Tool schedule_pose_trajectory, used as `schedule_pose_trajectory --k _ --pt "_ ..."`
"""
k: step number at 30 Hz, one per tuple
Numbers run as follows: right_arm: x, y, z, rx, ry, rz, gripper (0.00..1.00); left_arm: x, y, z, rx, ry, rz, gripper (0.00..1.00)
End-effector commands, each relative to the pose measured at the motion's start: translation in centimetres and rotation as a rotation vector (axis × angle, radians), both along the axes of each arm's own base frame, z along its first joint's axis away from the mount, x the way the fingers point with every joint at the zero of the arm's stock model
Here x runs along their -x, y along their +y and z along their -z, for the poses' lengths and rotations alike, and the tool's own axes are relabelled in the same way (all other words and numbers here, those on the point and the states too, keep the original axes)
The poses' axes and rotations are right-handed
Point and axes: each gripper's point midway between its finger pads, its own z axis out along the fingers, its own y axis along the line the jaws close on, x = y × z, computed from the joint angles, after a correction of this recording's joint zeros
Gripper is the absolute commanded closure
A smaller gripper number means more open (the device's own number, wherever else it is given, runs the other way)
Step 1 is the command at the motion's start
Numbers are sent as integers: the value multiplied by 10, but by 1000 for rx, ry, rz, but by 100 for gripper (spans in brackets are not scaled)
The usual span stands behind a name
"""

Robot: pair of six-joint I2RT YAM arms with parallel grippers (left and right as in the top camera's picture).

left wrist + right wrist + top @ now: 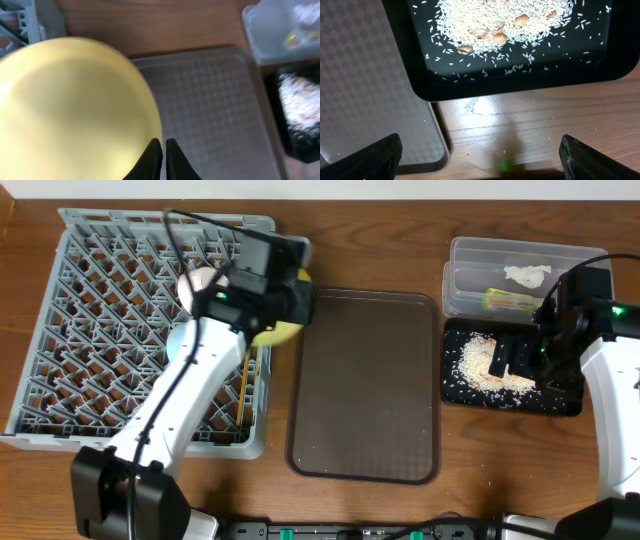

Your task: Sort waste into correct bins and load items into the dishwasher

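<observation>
Left end effector (161, 145) is closed on the rim of the yellow plate (75, 110). The plate is held over the right edge of the dish rack (90, 350), near its far right corner.

Step in hand, as I judge it: move the plate from the rack to the brown serving tray.
- Carry the plate over the tray and turn it flat before lowering.
- Keep the pinch until the plate rests on the tray.
- Steer clear of the white cup (200, 288) just inside the rack.

Right end effector (480, 140) is wide open and holds nothing. It hangs over the bench (545, 125), far right of the rack, at the near edge of the black tray (470, 87).

Counts:
- Plates: one.
- Racks: one.
- Brown serving tray (365, 380): one, just right of the rack.
- Clear tub (470, 290): one, well right of the rack, holding one tissue (527, 276) and one wrapper (510, 300).
- Black tray: one, holding rice (490, 15), too many grains to count.
- Thin wood-coloured sticks (246, 390) by the rack's right wall: number unclear.
- Blue bowl and cup: partly seen in the rack.
</observation>
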Motion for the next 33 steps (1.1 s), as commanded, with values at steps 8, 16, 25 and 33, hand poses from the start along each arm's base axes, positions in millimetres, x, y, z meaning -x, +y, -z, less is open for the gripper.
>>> schedule_pose_trajectory --k 8,16,25,33 --pt "-2 -2 -9 11 -32 8 2 -2 2 -28 237 23 26 92" --pt "-2 -2 -9 11 -32 8 2 3 -2 -22 199 35 24 79" --pt "-2 -2 -9 11 -32 8 1 29 -51 6 -123 -49 176 51" --pt "-2 -2 -9 11 -33 8 1 67 -121 63 -296 -56 490 50"
